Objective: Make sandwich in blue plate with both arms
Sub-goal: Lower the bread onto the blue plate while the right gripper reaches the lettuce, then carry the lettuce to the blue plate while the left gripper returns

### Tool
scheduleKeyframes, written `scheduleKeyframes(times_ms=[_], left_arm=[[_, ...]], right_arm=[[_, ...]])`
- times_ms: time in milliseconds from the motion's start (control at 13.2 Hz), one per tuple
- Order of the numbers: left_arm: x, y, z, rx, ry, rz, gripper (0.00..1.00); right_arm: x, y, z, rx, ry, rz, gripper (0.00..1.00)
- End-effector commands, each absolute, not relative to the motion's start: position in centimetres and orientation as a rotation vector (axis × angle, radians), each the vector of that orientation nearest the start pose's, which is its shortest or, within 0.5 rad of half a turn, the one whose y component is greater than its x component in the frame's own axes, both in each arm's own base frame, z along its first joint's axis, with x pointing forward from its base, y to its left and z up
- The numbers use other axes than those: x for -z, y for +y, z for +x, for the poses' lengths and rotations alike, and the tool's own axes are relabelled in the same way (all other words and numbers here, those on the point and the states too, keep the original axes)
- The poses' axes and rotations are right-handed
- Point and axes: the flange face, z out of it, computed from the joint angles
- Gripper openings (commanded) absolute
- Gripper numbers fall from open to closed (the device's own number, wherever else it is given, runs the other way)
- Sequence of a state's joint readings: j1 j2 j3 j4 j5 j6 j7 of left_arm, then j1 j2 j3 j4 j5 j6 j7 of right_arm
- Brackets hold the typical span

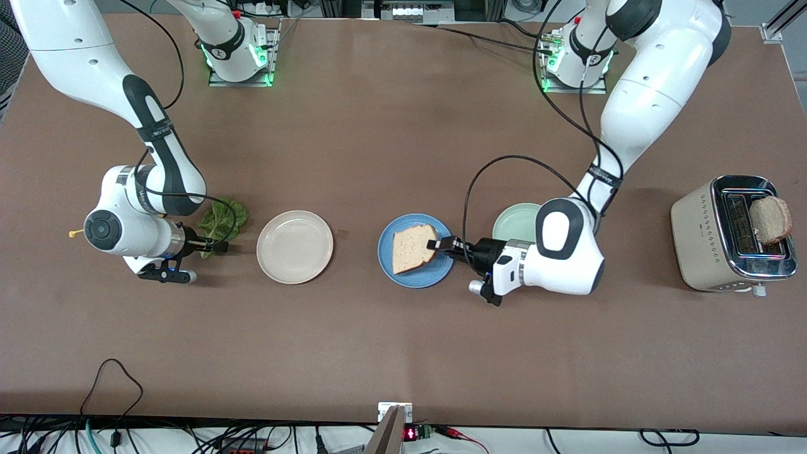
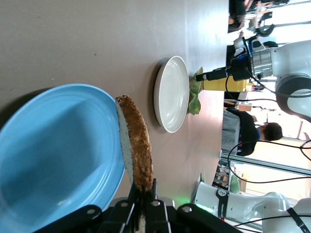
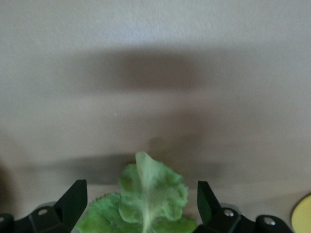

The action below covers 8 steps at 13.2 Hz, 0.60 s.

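Lower bread slice (image 1: pixel 411 248) flat onto blue plate (image 1: pixel 388 261) before releasing left claw (image 1: pixel 439 245), clamped at slice's 3 o'clock edge. Keep right claw (image 1: pixel 214 246) spread wide, empty, straddling lettuce leaf (image 1: pixel 222 217).

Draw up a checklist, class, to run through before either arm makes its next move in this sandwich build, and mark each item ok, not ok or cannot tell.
1. Left gripper shut on bread slice: ok.
2. Slice over the blue plate: ok.
3. Slice released flat on the plate: not ok; the left wrist view shows it tilted on edge.
4. Right gripper open around lettuce leaf: ok.
5. Lettuce gripped: not ok.
6. Second slice waiting in toaster: ok.
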<state>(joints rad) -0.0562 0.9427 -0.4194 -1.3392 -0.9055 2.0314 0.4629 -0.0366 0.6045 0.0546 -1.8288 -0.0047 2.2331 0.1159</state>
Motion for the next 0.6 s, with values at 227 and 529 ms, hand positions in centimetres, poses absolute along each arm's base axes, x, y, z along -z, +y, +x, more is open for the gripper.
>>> scheduleKeyframes(times_ms=[227,529], left_arm=[[-17.9,-31.4,65.3,0.183,-0.308,1.989,0.01],[-17.4,-30.5,65.5,0.177,-0.325,2.015,0.48]], right_arm=[[-19.2,0.6,62.2,-0.364,0.121,-3.13,0.98],[-19.1,0.4,62.3,-0.357,0.116,-3.136,0.59]])
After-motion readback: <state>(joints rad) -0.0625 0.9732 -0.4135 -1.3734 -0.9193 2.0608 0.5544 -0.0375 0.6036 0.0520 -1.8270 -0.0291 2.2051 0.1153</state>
